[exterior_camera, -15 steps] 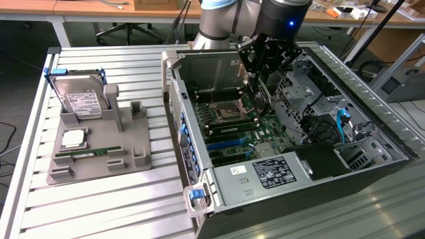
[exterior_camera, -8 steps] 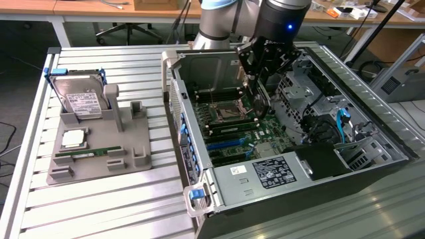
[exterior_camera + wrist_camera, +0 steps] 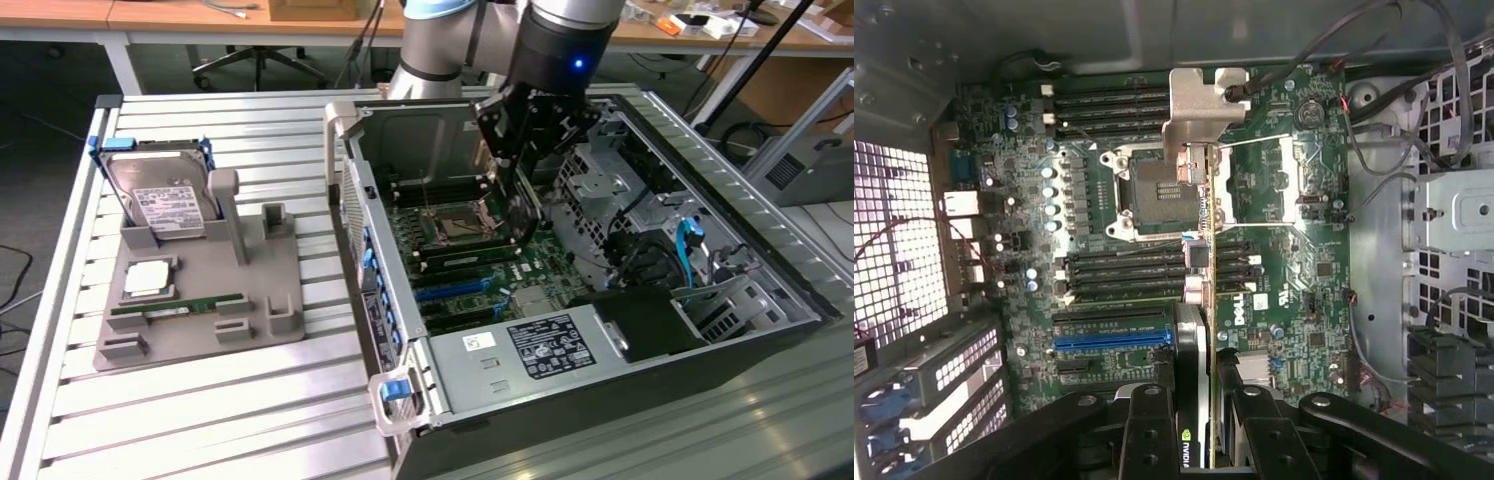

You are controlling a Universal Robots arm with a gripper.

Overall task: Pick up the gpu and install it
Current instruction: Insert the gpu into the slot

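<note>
The computer case [image 3: 350,180] lies open on the table [image 3: 200,420]. To the exterior view's left of the case, a holder [image 3: 200,335] carries a hard drive [image 3: 160,200], a processor chip [image 3: 147,280] and a memory stick [image 3: 176,305]. Inside the case, the gpu [image 3: 1211,300], clamped in the gripper [image 3: 1209,405], hangs edge-on over the motherboard [image 3: 1104,330], above its processor socket [image 3: 1152,190].

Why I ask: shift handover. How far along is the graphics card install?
Done: graphics card picked up, clamped between the fingers. In hand: it hangs above the motherboard inside the open case. Left: seating it; the blue slot is empty.
</note>
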